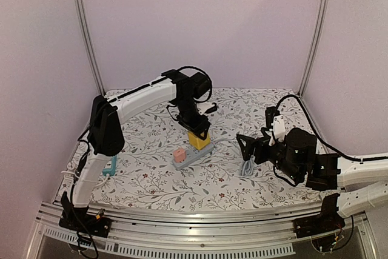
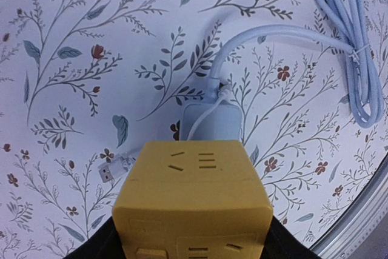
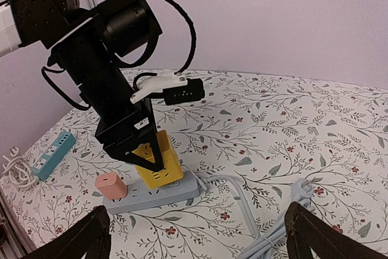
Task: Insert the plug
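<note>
A yellow cube plug is held over the cord end of the grey power strip. My left gripper comes down from above and is shut on the yellow cube plug, a black finger on each side. The left wrist view looks down over the cube to the strip's end; the pins are hidden. A pink adapter sits at the strip's other end. My right gripper hangs open and empty to the right, well apart from the strip.
The strip's grey cord lies in a tied coil just below the right gripper. A teal power strip lies at the left edge of the floral cloth. A loose USB plug rests beside the grey strip.
</note>
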Motion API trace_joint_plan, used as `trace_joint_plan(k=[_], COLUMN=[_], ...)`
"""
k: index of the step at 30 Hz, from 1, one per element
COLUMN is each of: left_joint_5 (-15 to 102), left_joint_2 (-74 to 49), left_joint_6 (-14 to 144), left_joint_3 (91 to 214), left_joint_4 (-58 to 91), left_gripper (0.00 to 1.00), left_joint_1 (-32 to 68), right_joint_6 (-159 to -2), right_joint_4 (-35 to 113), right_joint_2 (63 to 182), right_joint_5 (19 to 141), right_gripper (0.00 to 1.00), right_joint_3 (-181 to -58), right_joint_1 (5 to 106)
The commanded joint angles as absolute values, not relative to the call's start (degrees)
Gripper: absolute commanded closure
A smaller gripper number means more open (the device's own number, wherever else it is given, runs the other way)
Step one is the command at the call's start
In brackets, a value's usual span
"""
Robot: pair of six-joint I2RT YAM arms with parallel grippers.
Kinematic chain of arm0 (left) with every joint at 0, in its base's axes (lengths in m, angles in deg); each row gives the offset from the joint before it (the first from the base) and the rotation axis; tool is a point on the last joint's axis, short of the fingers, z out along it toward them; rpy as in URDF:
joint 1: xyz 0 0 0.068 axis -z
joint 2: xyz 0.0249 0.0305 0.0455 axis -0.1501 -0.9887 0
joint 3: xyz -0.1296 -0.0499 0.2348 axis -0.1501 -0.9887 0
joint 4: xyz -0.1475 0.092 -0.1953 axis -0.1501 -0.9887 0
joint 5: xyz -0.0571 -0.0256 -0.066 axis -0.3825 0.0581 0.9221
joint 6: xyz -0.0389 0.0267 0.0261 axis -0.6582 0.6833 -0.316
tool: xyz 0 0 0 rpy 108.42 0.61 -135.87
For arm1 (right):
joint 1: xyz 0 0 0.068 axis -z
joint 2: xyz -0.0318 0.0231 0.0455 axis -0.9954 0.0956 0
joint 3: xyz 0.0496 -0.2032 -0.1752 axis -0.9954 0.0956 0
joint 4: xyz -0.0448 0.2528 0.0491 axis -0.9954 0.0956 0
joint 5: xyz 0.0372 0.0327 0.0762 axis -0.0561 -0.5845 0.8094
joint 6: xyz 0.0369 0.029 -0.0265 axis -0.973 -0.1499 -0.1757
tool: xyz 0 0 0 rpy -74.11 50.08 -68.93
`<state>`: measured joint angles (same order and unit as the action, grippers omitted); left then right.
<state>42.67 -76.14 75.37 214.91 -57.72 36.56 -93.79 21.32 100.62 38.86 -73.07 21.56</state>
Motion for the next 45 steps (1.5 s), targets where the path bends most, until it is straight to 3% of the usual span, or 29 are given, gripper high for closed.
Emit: trace_joint_plan(k=[1,14,30,45], left_joint_5=[42.67,43.32,40.98,41.08], left_joint_2=[-77.26,-74.43,-67.48,-69.87], left_joint_6=[75.98,76.08,78.73,79.41], left_joint_3=[216.35,213.77,206.94,207.43], left_joint_4=[-58.49,-58.42,-58.53,-59.32], left_gripper=[1.00,1.00,1.00,1.00], left_joint_1=[34.29,31.13,35.64,38.11], right_joint_6=[-93.53,-93.42,-93.56,-93.47], right_joint_4=[21.00,21.00,20.74,20.52], right_joint_2=[100.77,100.97,100.15,100.54], right_joint_5=[39.10,40.07,41.83,42.56], right_gripper=[0.01,0.01,0.01,0.01], right_joint_3=[-73.91,-74.07,-73.90,-74.00], right_joint_1=[21.78,21.82,21.78,21.81])
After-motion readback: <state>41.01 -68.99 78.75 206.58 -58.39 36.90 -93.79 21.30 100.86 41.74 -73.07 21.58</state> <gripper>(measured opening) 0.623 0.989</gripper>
